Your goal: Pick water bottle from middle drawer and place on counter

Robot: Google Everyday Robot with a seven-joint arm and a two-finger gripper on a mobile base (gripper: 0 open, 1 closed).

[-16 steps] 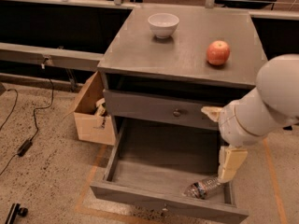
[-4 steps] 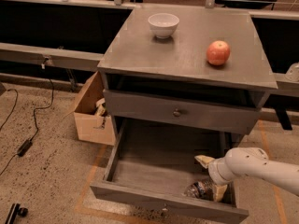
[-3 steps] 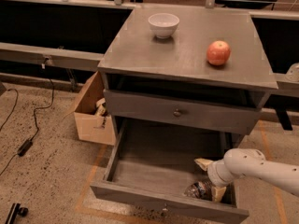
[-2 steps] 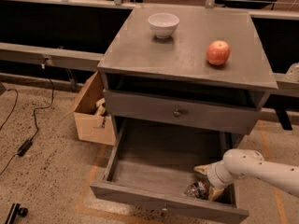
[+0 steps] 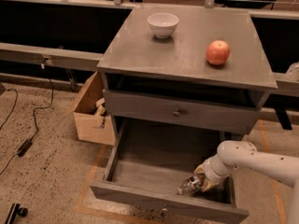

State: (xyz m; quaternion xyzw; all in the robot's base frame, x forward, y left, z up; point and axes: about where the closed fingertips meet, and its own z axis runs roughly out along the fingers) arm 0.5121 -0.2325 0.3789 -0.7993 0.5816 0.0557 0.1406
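Observation:
The water bottle [image 5: 188, 186] lies on its side in the front right corner of the open drawer [image 5: 154, 169], and only its clear end shows. My gripper [image 5: 201, 181] is down inside the drawer, reaching in from the right on the white arm. Its tan fingers [image 5: 205, 175] are closed around the bottle, which still rests low on the drawer floor. The grey counter [image 5: 187, 45] lies above it.
A white bowl [image 5: 162, 24] stands at the back of the counter and a red apple [image 5: 217, 52] at its right. A shut drawer front with a knob [image 5: 176, 111] sits just above the open drawer. A cardboard box [image 5: 92, 111] stands on the floor to the left, with cables beyond it.
The gripper came down into the drawer onto the bottle. Its fingers, spread apart a second ago, have drawn together around it. The bottle has hardly moved.

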